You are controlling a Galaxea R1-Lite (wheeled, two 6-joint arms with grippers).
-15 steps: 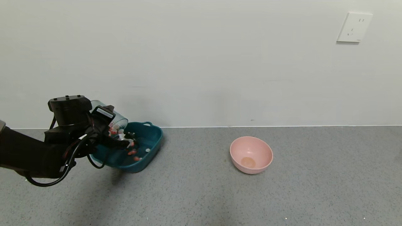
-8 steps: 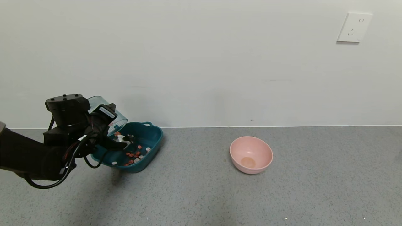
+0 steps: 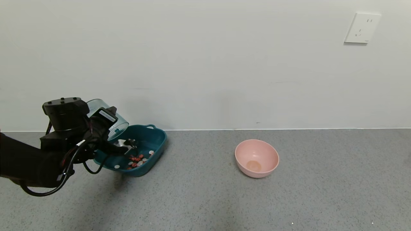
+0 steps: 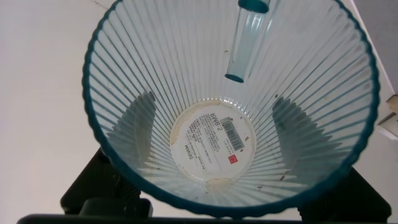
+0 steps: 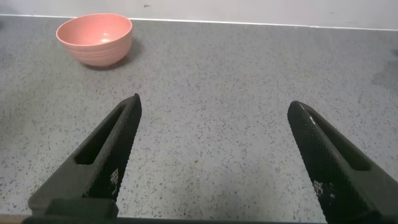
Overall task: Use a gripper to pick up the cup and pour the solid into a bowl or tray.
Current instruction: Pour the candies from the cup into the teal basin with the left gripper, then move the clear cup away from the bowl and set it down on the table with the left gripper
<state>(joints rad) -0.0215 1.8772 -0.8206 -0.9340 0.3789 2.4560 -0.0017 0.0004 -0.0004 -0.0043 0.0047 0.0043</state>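
My left gripper (image 3: 112, 136) is shut on the ribbed blue-green cup (image 3: 110, 119) and holds it tipped mouth-down over the near-left part of the dark teal tub (image 3: 157, 141). The cup fills the left wrist view (image 4: 230, 106) and its inside is bare, with only a label on its base. The orange-red and white pieces (image 3: 137, 161) lie on the tub's floor. My right gripper (image 5: 214, 106) is open over bare grey table in the right wrist view; it is out of the head view.
A round pink bowl (image 3: 257, 158) stands right of the tub, also seen in the right wrist view (image 5: 94, 38). The white wall runs close behind the tub. Grey tabletop stretches between the vessels and toward the front.
The pieces have fallen out of the cup and come to rest on the tub's floor. My left arm has drawn slightly left with the cup still tipped.
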